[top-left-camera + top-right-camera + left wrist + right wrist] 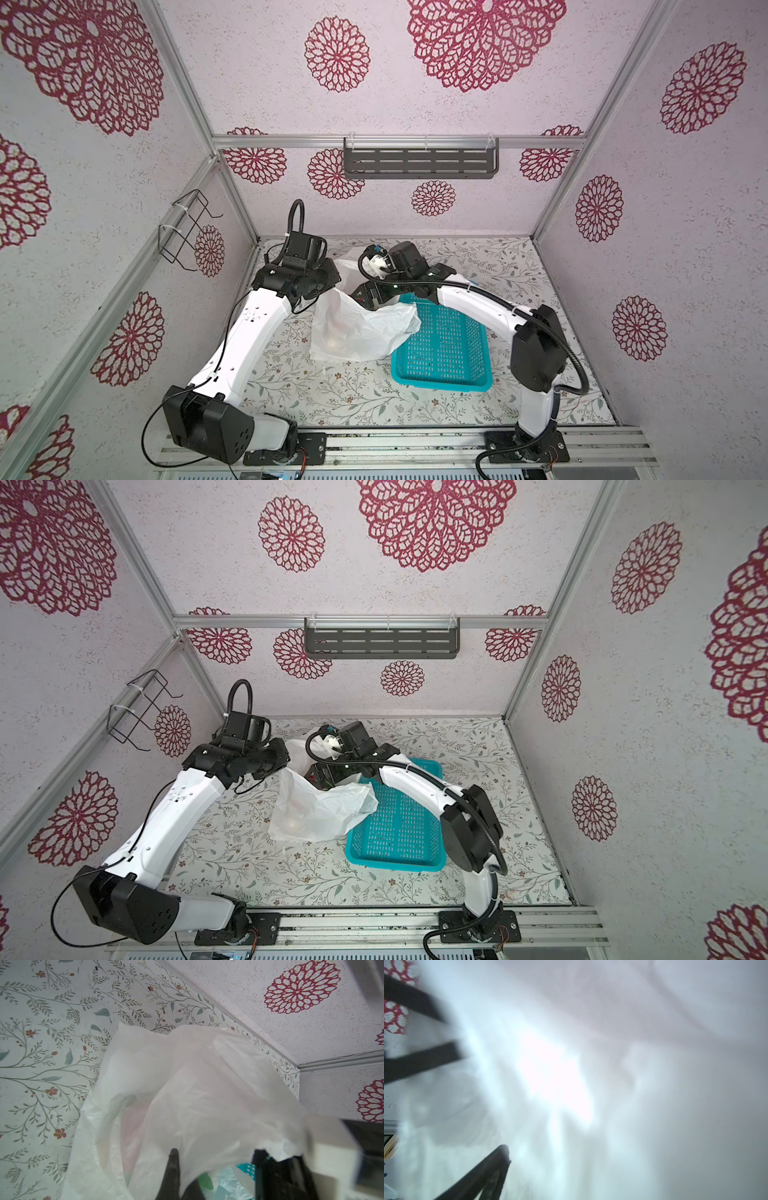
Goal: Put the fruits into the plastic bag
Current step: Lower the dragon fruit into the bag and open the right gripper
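Note:
The plastic bag (361, 328) (320, 808) lies crumpled mid-table, its mouth raised toward the back. My left gripper (333, 286) (182, 1159) is shut on the bag's (197, 1088) upper edge; one dark finger (172, 1167) shows and film covers the other. My right gripper (368, 296) (322, 777) is at the bag mouth. In the right wrist view blurred white film fills the picture, and one finger (496, 1165) stands far off to the side, so the jaws are open with nothing seen between them. A pale fruit (333, 343) shows faintly through the bag, and a green piece (204, 1181) sits at its mouth.
A teal perforated basket (444, 345) (399, 829) sits right of the bag, partly under its corner and under my right forearm. A dark shelf (419, 162) hangs on the back wall and a wire rack (183, 228) on the left wall.

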Motion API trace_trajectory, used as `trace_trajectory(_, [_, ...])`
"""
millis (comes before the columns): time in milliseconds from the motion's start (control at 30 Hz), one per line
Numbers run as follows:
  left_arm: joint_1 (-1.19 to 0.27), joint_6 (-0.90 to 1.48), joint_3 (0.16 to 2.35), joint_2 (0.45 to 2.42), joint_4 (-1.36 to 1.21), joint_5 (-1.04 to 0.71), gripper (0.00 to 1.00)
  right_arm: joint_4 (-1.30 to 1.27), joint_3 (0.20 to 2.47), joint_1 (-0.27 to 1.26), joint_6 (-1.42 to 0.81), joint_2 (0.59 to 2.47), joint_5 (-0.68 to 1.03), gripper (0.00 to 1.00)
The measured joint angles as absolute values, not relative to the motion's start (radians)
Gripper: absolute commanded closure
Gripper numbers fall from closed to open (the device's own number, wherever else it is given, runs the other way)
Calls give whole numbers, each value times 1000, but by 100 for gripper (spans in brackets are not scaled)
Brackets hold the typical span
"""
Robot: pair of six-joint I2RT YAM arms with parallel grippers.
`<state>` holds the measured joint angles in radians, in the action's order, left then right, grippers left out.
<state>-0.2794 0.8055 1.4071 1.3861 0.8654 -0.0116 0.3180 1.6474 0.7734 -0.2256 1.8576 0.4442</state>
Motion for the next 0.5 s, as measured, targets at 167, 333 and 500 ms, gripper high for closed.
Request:
trace_trajectory(167, [-271, 806, 1401, 1386, 869, -11, 100, 326, 1614, 768, -200, 1731, 405, 1])
trace_trajectory(333, [-264, 806, 1392, 1386, 875, -11, 100, 370, 1531, 738, -174, 1633, 362, 1])
trace_trajectory(500, [-254, 805, 1391, 1386, 876, -11, 100, 425, 1412, 677, -158, 1541, 380, 1])
